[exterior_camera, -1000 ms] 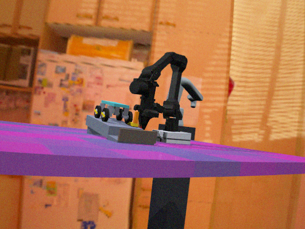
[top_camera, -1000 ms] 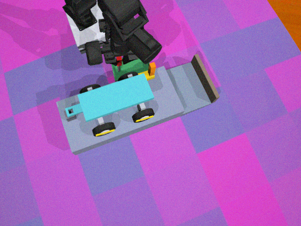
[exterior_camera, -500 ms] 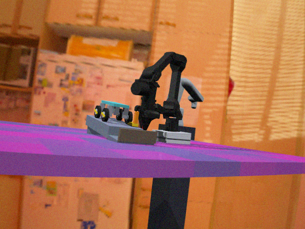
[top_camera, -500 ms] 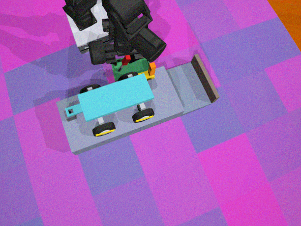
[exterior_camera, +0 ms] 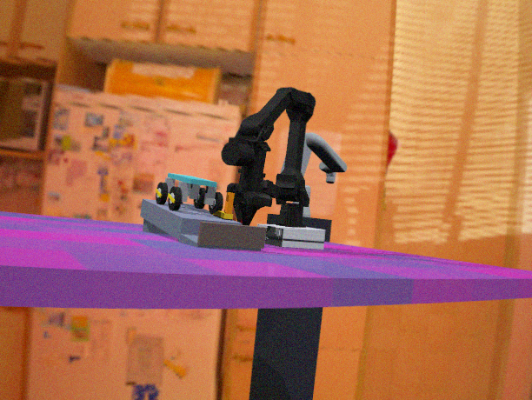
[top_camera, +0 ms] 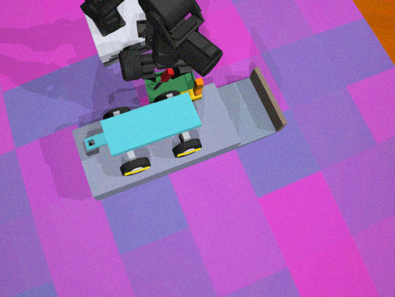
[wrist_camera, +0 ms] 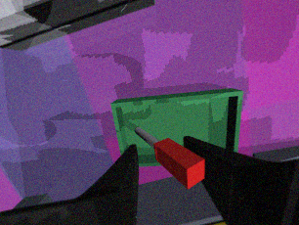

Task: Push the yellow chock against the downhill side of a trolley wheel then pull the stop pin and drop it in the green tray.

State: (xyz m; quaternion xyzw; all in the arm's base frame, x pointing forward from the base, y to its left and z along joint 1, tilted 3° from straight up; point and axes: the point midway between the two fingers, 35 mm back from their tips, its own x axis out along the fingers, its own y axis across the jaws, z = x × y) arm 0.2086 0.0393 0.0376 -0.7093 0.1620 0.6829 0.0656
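Note:
The turquoise trolley [top_camera: 151, 122] [exterior_camera: 191, 180] stands on the grey ramp [top_camera: 214, 129] [exterior_camera: 171, 222], its hitch hole empty. The chock [top_camera: 194, 95] [exterior_camera: 224, 215], with its orange handle up, sits at the downhill side of the tray-side lower wheel; whether they touch is hard to tell. My gripper [wrist_camera: 160, 145] is open, low over the green tray [top_camera: 181, 84] [wrist_camera: 168, 114]. The red-headed pin [top_camera: 167, 75] [wrist_camera: 176, 160] lies tilted between the parted fingers, not gripped, its head near the right finger in the wrist view and its grey shaft over the tray. Its tip contact is unclear.
A brown end board [top_camera: 268, 98] [exterior_camera: 232, 236] stands at the ramp's low end. The tray lies right beside the ramp's long side. The white arm base [top_camera: 113, 45] [exterior_camera: 300, 237] is behind the tray.

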